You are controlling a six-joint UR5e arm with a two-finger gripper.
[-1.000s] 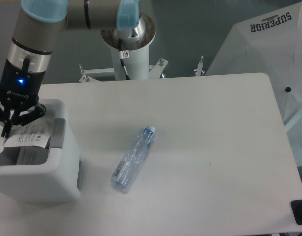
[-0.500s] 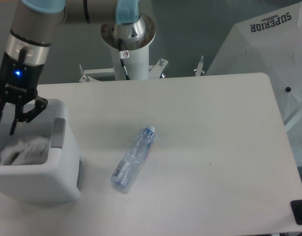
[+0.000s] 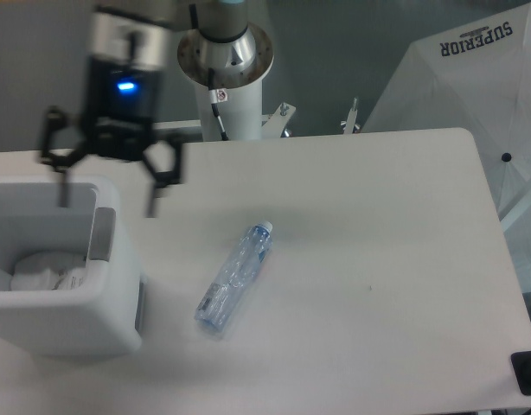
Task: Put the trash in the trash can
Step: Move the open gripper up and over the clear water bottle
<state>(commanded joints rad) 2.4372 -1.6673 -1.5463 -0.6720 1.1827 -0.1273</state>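
A crushed clear plastic bottle with a pale cap lies on the white table, its cap pointing to the upper right. The white trash can stands at the left edge, and a crumpled wrapper with a white label lies inside it. My gripper hangs above the can's far right corner, blurred by motion. Its fingers are spread wide and open, with nothing between them. The bottle is well to the right of and below the gripper.
The arm's white base column stands behind the table's far edge. A white umbrella-like canopy printed SUPERIOR sits at the upper right. A dark object shows at the lower right corner.
The wrapper dropped from the gripper into the trash can. The gripper opened, rose and swung right from over the can's left side toward its right corner.
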